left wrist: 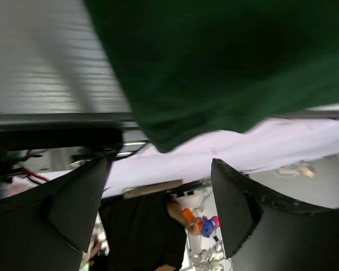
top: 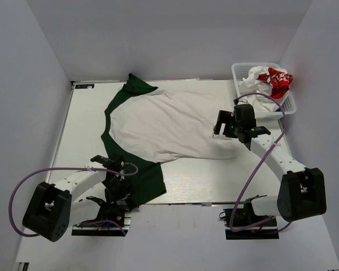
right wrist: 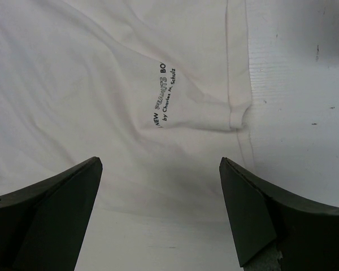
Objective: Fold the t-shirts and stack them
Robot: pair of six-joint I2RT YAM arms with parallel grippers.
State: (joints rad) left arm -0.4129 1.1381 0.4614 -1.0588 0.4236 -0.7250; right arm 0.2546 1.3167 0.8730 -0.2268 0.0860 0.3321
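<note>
off-white tee (top: 169, 127) with dark green sleeves lies spread flat across the middle of the table (top: 85, 130), collar end toward the far left, hem end toward the right. one green sleeve (top: 146, 183) lies at the near edge of the table, the other at the far edge. your left gripper (top: 120, 186) sits low at the near sleeve, just beside it. in the left wrist view the left gripper (left wrist: 159, 164) has its fingers spread wide with nothing between them, and the green cloth (left wrist: 226, 62) fills much of the upper half of the view. can't tell if the tips touch the cloth.

your right gripper (top: 221, 125) is over the right end of the tee. in the right wrist view it (right wrist: 159, 161) is released, fingers wide apart, nothing gripped, pointing down at the tee's (right wrist: 101, 84) corner by the hem seam. small dark lettering (right wrist: 165, 96) shows through the cloth just ahead of the tips, and bare table (right wrist: 305, 84) is to the right of the hem.

white tee with red print (top: 271, 80) is bunched in the white basket (top: 237, 69) at the far right corner, well apart from the spread tee.
</note>
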